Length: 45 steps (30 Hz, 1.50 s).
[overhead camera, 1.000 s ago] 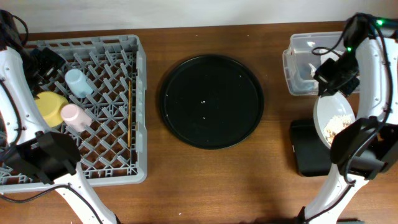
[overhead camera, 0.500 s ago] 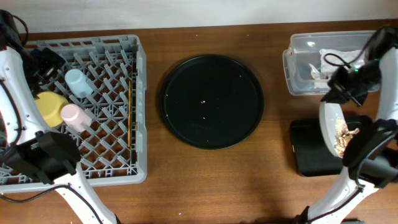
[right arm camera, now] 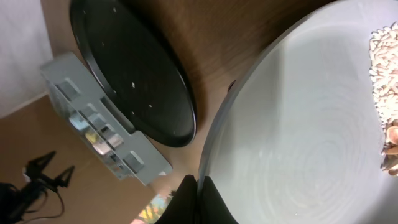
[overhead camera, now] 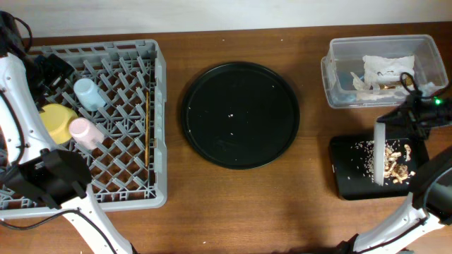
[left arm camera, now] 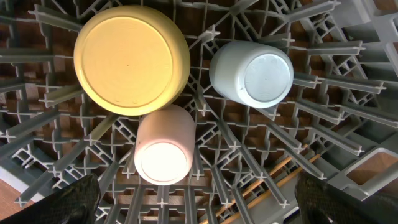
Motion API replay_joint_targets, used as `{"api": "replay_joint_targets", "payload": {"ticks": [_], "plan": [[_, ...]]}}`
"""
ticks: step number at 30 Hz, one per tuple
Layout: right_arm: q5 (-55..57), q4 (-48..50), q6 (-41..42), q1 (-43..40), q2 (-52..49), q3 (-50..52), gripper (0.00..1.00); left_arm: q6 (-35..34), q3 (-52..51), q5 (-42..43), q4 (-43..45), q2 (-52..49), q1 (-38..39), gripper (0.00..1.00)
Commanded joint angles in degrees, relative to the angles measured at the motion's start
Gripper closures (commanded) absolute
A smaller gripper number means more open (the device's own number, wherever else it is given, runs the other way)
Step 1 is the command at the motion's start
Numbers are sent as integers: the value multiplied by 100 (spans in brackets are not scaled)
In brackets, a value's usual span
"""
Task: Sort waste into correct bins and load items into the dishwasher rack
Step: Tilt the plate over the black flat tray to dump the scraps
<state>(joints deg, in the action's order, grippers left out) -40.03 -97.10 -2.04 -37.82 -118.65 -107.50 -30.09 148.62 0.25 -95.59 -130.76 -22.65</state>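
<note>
- Food scraps (overhead camera: 395,161) lie in one loose heap on the flat black tray (overhead camera: 349,180), with rice-like bits scattered beside them toward the tray's left side.
- One grey plate (overhead camera: 379,152) stands almost on edge over that tray. My right pincer (right arm camera: 199,186) is clamped on its rim, and a few scraps cling to the plate's far side in the right wrist view.
- Two bins sit at the right of the desk (overhead camera: 240,204): the flat black tray and, behind it, one clear tub (overhead camera: 332,70). The tub holds the crumpled napkins (overhead camera: 385,69) and a brownish wrapper (overhead camera: 361,83).
- One dishwasher rack (overhead camera: 120,176) is at the left. It carries one yellow bowl (left arm camera: 132,59), two cups, a blue cup (left arm camera: 252,73) and a pink cup (left arm camera: 163,144), and one pair of chopsticks (overhead camera: 147,127) along its right side.
- One round black tray (overhead camera: 241,115) sits between the rack and the bins.
- My left pincer (left arm camera: 205,202) hangs over the bowl and cups with its fingers wide apart, gripping nothing.
- Half a second ago the plate was less steeply tipped and the scraps were on it; a second ago it lay face up. The scraps have since slid onto the flat black tray. Nothing on the rack side has moved.
- Any print on the wrapper is too small for me to read.
</note>
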Motion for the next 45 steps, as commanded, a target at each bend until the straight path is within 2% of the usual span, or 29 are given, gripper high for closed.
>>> {"api": "replay_joint_targets", "payload": {"ticks": [1, 10, 19, 35, 39, 45], "plan": [[-474, -26, -420, -313, 221, 22, 96, -72, 39, 42, -9, 26, -39, 1], [-1381, -26, -826, -887, 221, 367, 96, -70, 39, 42, -9, 26, -39, 1], [-2404, -26, -776, -1329, 221, 378, 96, -72, 37, 42, -9, 26, -50, 1], [-2774, -26, -614, -1475, 411, 400, 96, -72, 37, 42, -9, 26, -50, 1], [-3281, 101, -603, -1475, 411, 407, 96, -70, 37, 42, -9, 26, -50, 1], [-2955, -26, -404, -1438, 518, 411, 96, -70, 37, 42, -9, 26, -50, 1]]}}
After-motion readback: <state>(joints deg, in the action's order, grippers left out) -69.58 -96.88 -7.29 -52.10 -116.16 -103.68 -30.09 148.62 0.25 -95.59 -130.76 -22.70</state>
